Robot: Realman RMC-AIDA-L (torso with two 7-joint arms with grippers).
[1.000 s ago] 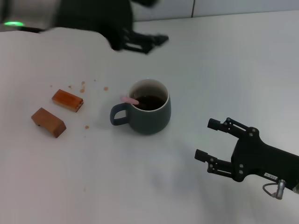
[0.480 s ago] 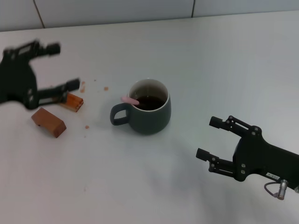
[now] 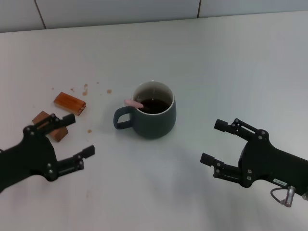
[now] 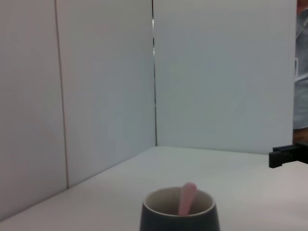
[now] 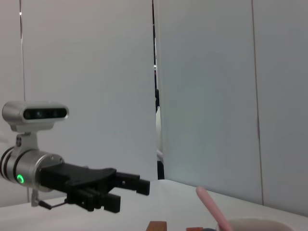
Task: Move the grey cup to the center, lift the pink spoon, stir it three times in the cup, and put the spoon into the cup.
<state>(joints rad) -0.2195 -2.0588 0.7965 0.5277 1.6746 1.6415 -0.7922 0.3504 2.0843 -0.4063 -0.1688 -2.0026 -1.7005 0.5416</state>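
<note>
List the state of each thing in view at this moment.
Cup: upright, holds dark liquid, handle toward the robot's left.
Spoon: in the cup, pink handle leaning over the rim.
Left claw: open, empty, beside the blocks.
Right claw: open, empty.
Two brown blocks: lying flat, crumbs nearby.

text: none legible | labels: none | numbers: none
</note>
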